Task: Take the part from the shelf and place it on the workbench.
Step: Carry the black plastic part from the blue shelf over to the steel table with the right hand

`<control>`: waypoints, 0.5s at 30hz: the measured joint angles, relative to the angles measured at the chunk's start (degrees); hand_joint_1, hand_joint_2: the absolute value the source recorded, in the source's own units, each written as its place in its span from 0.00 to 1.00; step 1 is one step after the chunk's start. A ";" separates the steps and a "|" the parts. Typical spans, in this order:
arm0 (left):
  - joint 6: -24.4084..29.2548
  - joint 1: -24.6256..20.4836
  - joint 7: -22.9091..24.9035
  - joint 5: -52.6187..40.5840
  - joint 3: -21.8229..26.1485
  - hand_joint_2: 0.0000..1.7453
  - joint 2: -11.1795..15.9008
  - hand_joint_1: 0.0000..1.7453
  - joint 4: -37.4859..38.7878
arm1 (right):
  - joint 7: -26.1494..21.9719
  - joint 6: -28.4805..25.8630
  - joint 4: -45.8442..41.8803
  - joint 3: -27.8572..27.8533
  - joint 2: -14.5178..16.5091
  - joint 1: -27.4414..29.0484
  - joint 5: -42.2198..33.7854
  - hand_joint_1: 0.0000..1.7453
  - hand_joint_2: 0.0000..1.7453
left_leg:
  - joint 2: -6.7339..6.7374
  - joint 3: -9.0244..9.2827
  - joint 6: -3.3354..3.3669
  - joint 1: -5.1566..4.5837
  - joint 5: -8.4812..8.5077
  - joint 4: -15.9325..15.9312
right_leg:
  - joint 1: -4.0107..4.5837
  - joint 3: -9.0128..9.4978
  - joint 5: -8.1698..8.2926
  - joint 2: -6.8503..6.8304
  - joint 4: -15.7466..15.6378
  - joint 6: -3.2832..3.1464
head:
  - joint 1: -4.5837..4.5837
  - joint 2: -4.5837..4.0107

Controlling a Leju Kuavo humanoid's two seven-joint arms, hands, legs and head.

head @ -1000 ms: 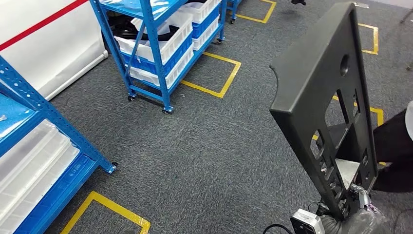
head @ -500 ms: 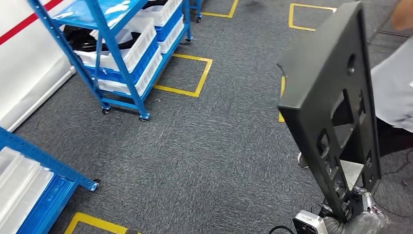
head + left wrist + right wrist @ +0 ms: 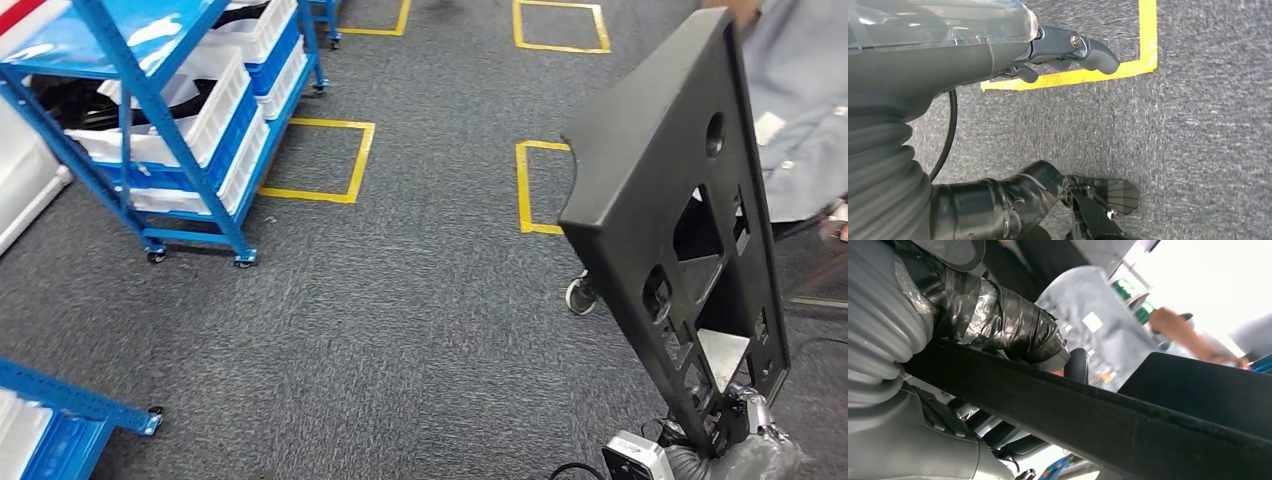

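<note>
Part (image 3: 660, 190), big black panel with cutouts, upright over grey carpet, lower edge gripped by right hand (image 3: 745, 425), fingers wrapped on it. Blue shelf (image 3: 150, 120) with white bins far left. Person in grey (image 3: 800, 110) just behind part. Left hand (image 3: 1068, 47) hangs empty, fingers loosely curled.

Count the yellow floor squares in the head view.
4 squares: one beside the blue shelf, one partly behind the black part, two at the top edge. Others may be hidden.

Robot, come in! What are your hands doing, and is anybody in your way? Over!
Right hand grips black part, held upright. Left hand hangs over carpet, holding nothing. Person stands close on the right, beside the part.
</note>
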 joint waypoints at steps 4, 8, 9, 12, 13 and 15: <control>-0.08 0.04 0.03 -0.02 0.13 1.00 -0.05 0.00 0.00 | 0.24 0.00 0.05 -0.12 -0.01 0.05 0.02 1.00 1.00 | 2.96 -0.06 -0.22 -0.04 -0.38 0.31 | -0.89 0.22 1.71 -1.46 0.32 0.75 | -0.01 0.00; -0.11 -0.05 0.03 -0.02 0.14 1.00 -0.14 0.00 0.00 | 0.30 0.01 0.02 -0.14 -0.01 -0.03 0.07 1.00 1.00 | 5.01 0.22 -1.42 -0.28 -1.26 1.07 | -0.40 6.00 4.93 -4.70 -10.87 0.31 | -0.03 0.00; -0.11 -0.11 0.03 -0.02 0.15 1.00 -0.15 0.00 0.00 | 0.32 0.01 0.01 -0.14 -0.01 0.00 0.10 1.00 1.00 | 5.48 0.32 -1.72 -0.34 -1.34 1.09 | -0.14 5.89 4.93 -4.31 -10.86 -0.04 | -0.03 0.00; -0.11 -0.34 0.02 -0.02 0.16 1.00 -0.22 0.00 0.00 | 0.41 0.00 -0.10 -0.17 0.00 0.06 0.16 1.00 1.00 | 4.37 0.20 -2.65 0.03 -2.66 2.31 | -0.34 5.90 5.32 -2.58 -11.27 -1.19 | -0.05 0.00; -0.11 -0.34 0.01 -0.02 0.16 1.00 -0.24 0.00 0.00 | 0.43 0.00 -0.13 -0.17 0.00 0.03 0.19 1.00 1.00 | 2.93 -0.68 -2.86 0.18 -4.19 4.50 | -0.49 5.97 5.48 -2.05 -11.46 -1.58 | -0.06 0.00; -0.11 -0.24 0.01 -0.02 0.17 1.00 -0.24 0.00 0.00 | 0.48 0.00 -0.14 -0.18 0.00 -0.01 0.27 1.00 1.00 | 0.51 -3.97 -2.98 0.32 -8.13 11.83 | -0.43 5.89 5.62 -0.99 -11.51 -2.06 | -0.07 0.00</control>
